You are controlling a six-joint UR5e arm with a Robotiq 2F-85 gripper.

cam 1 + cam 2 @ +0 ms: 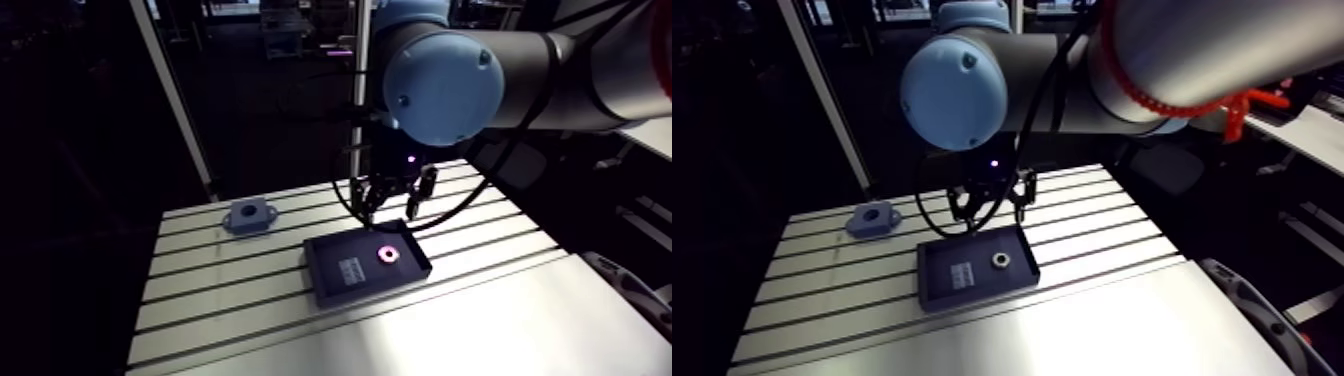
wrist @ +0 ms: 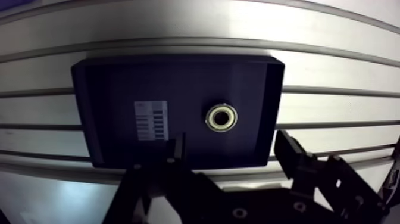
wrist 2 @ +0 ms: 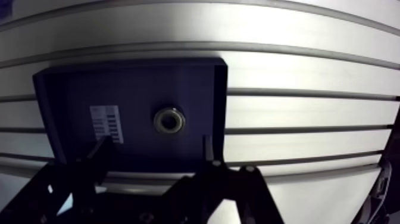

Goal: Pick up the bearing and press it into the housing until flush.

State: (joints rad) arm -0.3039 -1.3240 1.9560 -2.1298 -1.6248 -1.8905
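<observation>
Holds gripper (image 2: 230, 143) spread wide and empty over black tray (image 2: 119, 77) edge; leaves bearing (image 2: 221, 117) flat on tray floor, just ahead, untouched.

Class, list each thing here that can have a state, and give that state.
Black rectangular tray: resting on the slotted aluminium table.
Small round metal bearing: lying flat in the tray, ungrasped.
Grey-blue housing: bore empty, apart from the tray.
Two-fingered hand: open, empty, above the tray.
</observation>
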